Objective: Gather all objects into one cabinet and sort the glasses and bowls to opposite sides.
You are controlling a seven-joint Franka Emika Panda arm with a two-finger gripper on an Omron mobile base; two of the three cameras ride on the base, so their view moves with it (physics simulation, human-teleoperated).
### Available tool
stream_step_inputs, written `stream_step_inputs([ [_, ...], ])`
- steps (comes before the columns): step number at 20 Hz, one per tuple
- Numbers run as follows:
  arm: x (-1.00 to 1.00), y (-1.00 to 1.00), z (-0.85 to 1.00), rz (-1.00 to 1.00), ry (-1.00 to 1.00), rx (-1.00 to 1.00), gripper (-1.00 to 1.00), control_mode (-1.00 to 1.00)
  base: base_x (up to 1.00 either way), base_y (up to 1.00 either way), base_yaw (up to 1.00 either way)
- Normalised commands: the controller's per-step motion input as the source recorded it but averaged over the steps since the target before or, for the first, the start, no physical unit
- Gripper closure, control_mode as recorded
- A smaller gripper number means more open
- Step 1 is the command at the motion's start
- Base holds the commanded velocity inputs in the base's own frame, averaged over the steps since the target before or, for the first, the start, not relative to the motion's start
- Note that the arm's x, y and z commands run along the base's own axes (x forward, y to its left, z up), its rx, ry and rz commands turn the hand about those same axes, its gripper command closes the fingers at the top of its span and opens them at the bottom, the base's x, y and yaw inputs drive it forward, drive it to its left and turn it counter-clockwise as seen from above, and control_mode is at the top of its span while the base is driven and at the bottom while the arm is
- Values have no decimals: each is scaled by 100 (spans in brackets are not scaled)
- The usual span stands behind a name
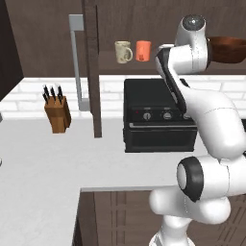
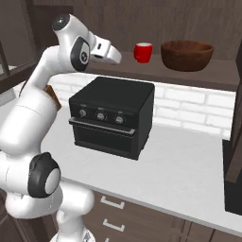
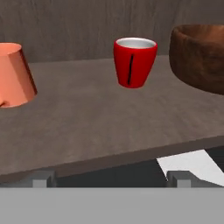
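Inside the open dark wood cabinet (image 3: 100, 118), on its shelf, stand from left to right a cream mug (image 1: 123, 51), an orange tumbler (image 3: 15, 74), a red cup (image 3: 134, 61) and a wide brown wooden bowl (image 3: 199, 57). The cup (image 2: 143, 52) and bowl (image 2: 186, 54) sit close together at the right. My gripper (image 3: 111, 179) hovers in front of the shelf edge, level with the shelf, facing just left of the red cup. It is open with nothing between its fingertips (image 3: 43, 178). In the left base view my arm hides the red cup.
A black toaster oven (image 2: 111, 116) stands on the white counter (image 1: 43, 168) directly below the shelf. The open cabinet door (image 1: 91, 67), with its grey bar handle (image 1: 76, 62), juts out left of the mug. A knife block (image 1: 57, 113) sits at the back left.
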Motion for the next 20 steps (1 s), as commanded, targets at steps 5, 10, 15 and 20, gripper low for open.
stream_step_inputs([
  [5,42,-42,22,-28,16,6,-100,-100,0,0,0],
  [10,21,-28,-1,-9,1,5,-100,-100,0,0,0],
  [15,25,-19,-11,-1,-6,1,-100,-100,0,0,0],
  [20,22,-13,-18,0,-15,0,-100,-100,0,0,0],
])
